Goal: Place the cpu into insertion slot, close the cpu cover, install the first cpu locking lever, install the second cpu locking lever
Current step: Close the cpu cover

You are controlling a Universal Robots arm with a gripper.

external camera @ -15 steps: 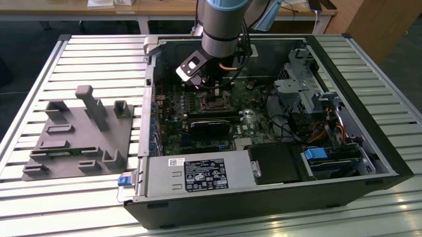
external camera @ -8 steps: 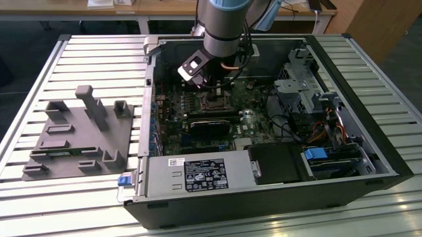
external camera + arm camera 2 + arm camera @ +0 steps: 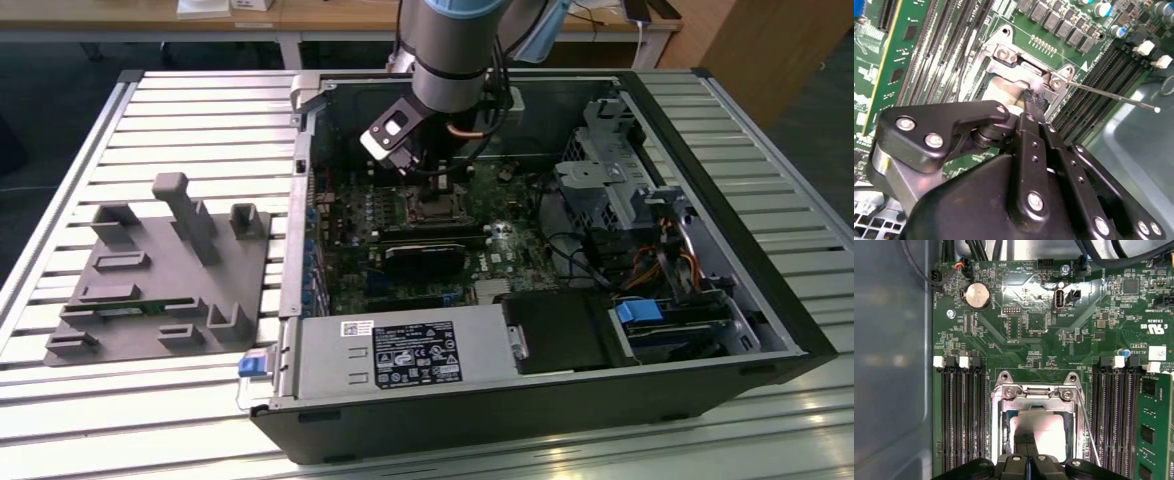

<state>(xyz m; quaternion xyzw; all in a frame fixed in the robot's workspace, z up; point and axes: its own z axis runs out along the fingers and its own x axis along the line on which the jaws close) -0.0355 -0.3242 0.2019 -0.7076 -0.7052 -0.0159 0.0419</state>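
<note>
One cpu [image 3: 1046, 429] lies flat in the insertion slot [image 3: 996, 440], with the gripper [image 3: 1027, 439] over it.

The gripper's two fingers are pressed together, with nothing clamped between them. The cpu cover [image 3: 1034, 391] appears lowered around the chip, though this is uncertain. One thin locking lever [image 3: 1087, 427] runs alongside the slot, which is flanked by two memory-slot banks [image 3: 961, 420].

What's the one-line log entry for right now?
gripper: shut, tip over silvery square cpu | cpu: in silver-rimmed insertion slot | thin wire lever: not latched
</note>
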